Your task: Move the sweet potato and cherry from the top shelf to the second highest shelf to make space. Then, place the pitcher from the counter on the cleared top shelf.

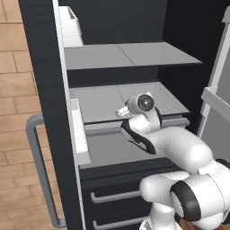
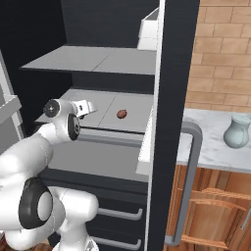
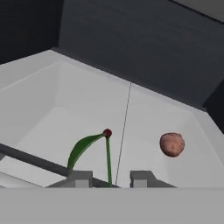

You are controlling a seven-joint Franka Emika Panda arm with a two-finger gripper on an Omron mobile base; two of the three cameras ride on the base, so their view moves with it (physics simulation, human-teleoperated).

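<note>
A white robot arm reaches into an open dark cabinet with 3 grey shelves. The gripper [image 3: 110, 178] hovers low over the second highest shelf [image 2: 135, 103], its jaws narrowly apart. The cherry [image 3: 107, 132] sits beside the shelf's centre seam, its stem running between the fingertips; I cannot tell whether it is gripped. The sweet potato [image 2: 122, 114] lies nearby, across the seam. The top shelf [image 2: 83, 59] is bare. The pitcher [image 2: 237, 131] stands on the counter [image 2: 208, 147].

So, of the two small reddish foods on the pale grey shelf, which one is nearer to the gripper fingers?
The tiny dark red cherry with a green stem and leaf; its stem reaches down between the fingertips, while the stemless reddish-brown sweet potato lies off to one side.
</note>
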